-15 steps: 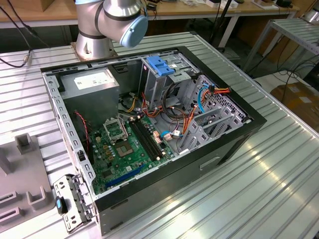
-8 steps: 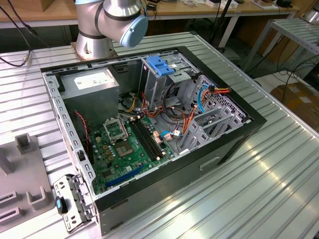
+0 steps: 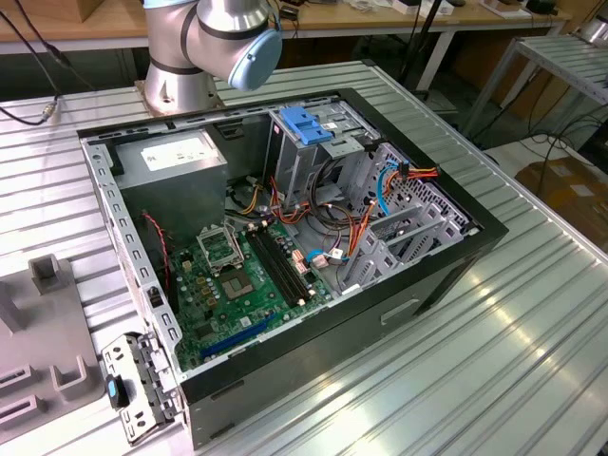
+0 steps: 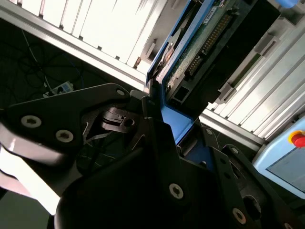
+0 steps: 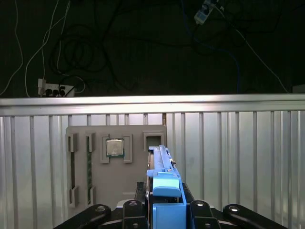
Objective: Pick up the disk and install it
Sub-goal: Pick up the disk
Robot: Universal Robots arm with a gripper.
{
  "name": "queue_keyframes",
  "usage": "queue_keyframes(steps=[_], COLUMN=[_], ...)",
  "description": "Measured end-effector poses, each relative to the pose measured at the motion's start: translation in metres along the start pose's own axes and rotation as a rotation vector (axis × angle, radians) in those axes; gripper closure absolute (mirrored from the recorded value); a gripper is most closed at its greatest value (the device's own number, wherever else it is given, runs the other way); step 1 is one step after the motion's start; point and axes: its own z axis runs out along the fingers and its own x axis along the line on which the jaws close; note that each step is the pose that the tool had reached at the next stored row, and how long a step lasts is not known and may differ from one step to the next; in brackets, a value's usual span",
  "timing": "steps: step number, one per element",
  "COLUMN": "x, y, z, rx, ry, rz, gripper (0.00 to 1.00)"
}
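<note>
In both wrist views the disk (image 5: 161, 171) (image 4: 200, 43), a dark flat drive with bright blue rails and a green circuit board on one face, stands edgewise between my black fingers. My gripper (image 5: 164, 206) (image 4: 164, 119) is shut on the disk at its blue end. In the first wrist view the held disk hangs above a ribbed metal table, over a grey fixture plate (image 5: 138, 183). The open computer case (image 3: 142, 275) lies on its side in the exterior view, its drive cage (image 3: 318, 157) at the back with a light-blue latch (image 3: 309, 123) on top.
The arm's base (image 3: 204, 47) stands behind the case. The grey fixture plate (image 3: 38, 332) at the exterior view's left carries a square chip (image 5: 114, 147) and slots. The motherboard (image 3: 242, 280) and orange and blue cables (image 3: 370, 204) fill the case. A red button (image 4: 298, 138) sits beside the table.
</note>
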Motion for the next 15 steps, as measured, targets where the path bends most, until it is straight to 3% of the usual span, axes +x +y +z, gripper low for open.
queue_keyframes(steps=[15], x=[-0.0002], y=[-0.0001], z=[-0.0099], rx=[0.0000], ry=[0.0000], rz=[0.000], gripper=[0.63])
